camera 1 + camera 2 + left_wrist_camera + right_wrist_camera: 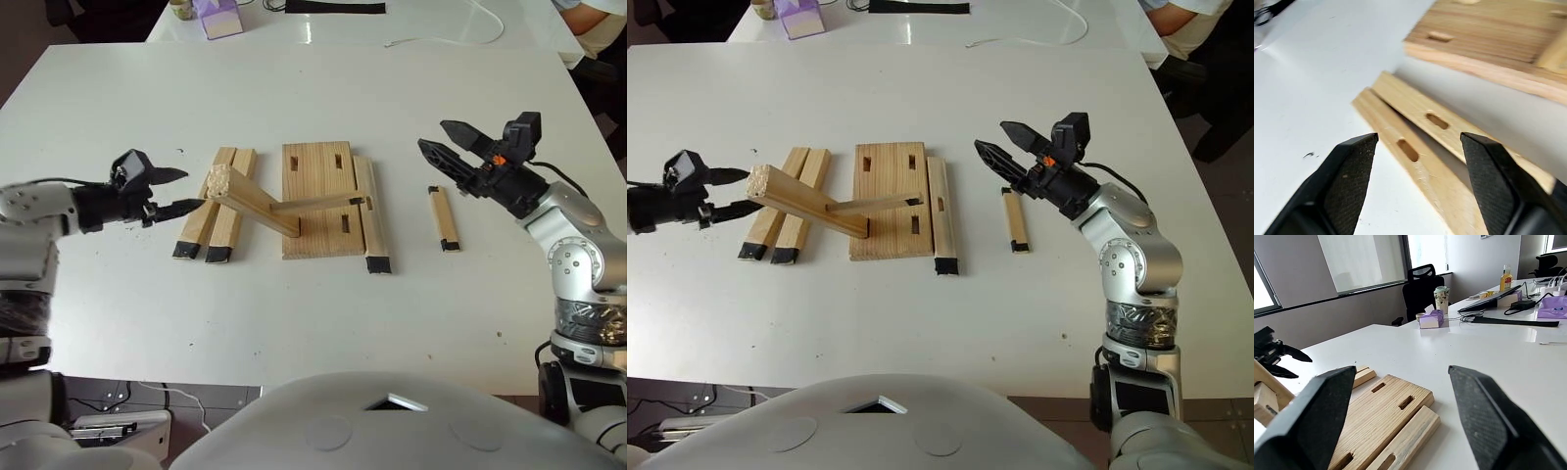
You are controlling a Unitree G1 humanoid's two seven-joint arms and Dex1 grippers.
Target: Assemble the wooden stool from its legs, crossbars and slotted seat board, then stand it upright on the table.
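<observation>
We see the left gripper spread wide and empty, its tips just beside the raised end of a stool leg. This leg slants above the white table, and a crossbar runs from it across the slotted seat board. Two legs lie left of the board and a third leg lies to its right. The right gripper, open and empty, hovers near a loose crossbar.

Before me the slotted seat lies flat mid-frame, a joined leg and crossbar tilting across it; paired legs left, single leg and short bar right.
</observation>
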